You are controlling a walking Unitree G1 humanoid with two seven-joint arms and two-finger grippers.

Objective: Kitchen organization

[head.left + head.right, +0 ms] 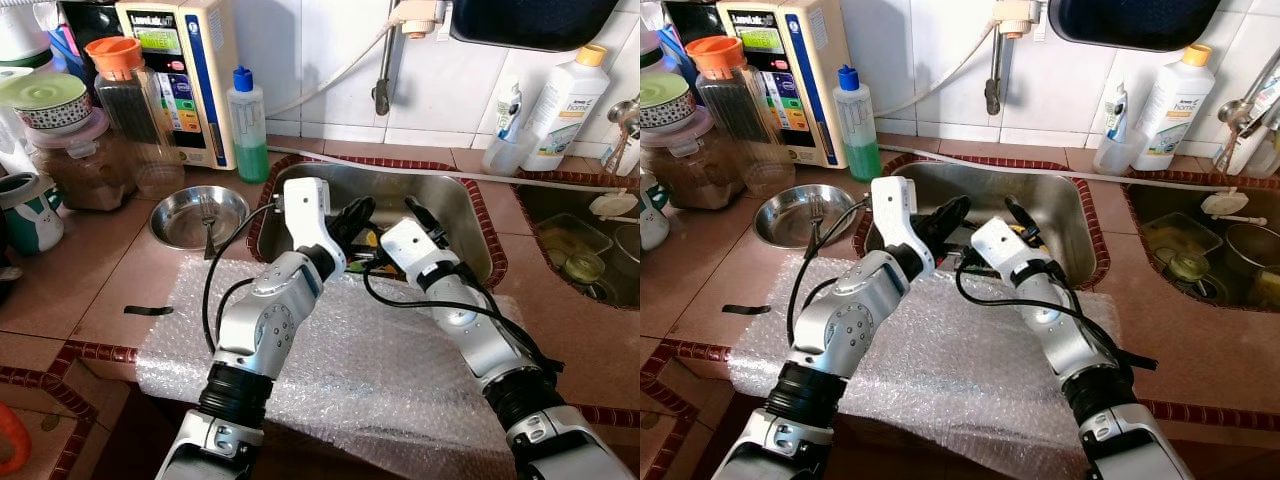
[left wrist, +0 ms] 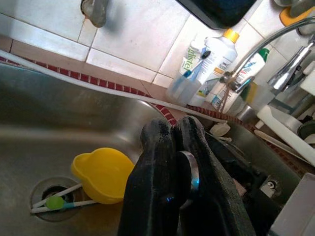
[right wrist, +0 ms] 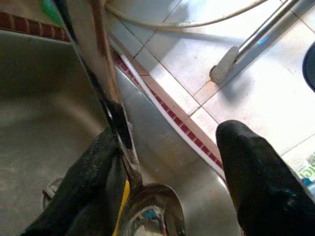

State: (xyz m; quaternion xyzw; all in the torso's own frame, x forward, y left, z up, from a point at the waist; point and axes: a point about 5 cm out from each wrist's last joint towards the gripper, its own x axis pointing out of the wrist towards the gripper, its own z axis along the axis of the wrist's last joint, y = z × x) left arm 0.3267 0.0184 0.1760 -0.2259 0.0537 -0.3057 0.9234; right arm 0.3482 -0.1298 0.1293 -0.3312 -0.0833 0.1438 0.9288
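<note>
shiny steel spoon (image 3: 106, 98), slim handle, polished bowl

"home" on white bottle (image 1: 566, 110)

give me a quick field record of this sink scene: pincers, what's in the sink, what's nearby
left pincer: shut, over the sink
right pincer: open, a metal spoon against one finger
in sink: yellow cup, two white sticks with a green disc on the drain
counter: bubble wrap, steel bowl holding a fork
by wall: green soap bottle
</note>
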